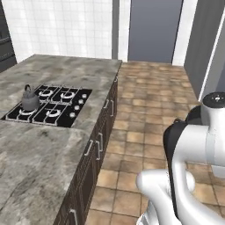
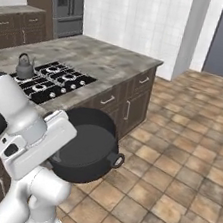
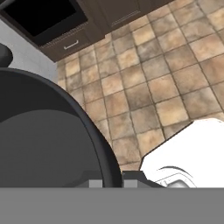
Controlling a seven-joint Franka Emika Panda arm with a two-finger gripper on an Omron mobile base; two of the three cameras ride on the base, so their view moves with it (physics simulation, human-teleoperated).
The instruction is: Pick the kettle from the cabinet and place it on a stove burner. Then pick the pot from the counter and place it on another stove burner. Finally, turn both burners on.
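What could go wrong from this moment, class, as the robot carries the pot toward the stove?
1. The pot hangs over the tiled floor, gripped at its rim by the shut hand; a slip would likely drop it there.
2. The kettle already stands on a near-left burner; swinging the wide pot in could knock it.
3. The pot's side handle might catch the counter edge if it is carried low.
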